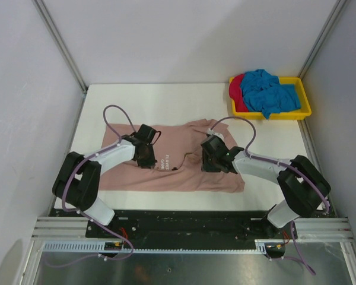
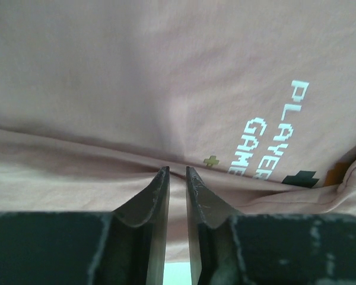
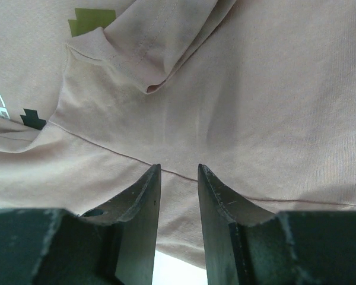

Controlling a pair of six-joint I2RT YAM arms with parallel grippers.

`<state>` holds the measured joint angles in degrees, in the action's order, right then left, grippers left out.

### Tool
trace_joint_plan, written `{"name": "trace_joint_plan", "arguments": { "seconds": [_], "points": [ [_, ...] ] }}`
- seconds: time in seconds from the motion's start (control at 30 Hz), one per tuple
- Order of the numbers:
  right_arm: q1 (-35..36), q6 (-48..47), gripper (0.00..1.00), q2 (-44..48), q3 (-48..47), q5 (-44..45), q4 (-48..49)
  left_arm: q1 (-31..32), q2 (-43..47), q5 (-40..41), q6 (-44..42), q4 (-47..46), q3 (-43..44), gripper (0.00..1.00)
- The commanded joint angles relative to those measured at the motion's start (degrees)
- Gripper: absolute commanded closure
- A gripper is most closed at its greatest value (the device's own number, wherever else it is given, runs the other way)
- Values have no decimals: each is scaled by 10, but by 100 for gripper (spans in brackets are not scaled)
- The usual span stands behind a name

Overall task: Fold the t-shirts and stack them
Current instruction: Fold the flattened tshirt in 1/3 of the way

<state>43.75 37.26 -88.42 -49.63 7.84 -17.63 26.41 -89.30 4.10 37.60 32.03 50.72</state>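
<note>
I am pinching a ridge of the pink t-shirt with my left gripper, jaws narrow, the white print just right of the tips. My right gripper is pressing on the same shirt, jaws half apart (whether cloth is caught, I cannot tell). The blue t-shirts are lying in the yellow tray, well beyond my right gripper.

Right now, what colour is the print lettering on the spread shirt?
White pixel-style lettering on the dusty pink t-shirt; clearest in the left wrist view.
</note>
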Motion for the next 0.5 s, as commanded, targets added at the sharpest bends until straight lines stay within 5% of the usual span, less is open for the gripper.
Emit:
{"name": "trace_joint_plan", "arguments": {
  "seconds": [0.0, 0.47],
  "points": [
    [-2, -14, 65, -9, -24, 18, 20, 4, -17, 32, 13, -17, 27, 78],
    [-4, -54, 62, -61, -65, 56, 49, -3, -1, 34, -4, -27, 50, 75]
  ]
}}
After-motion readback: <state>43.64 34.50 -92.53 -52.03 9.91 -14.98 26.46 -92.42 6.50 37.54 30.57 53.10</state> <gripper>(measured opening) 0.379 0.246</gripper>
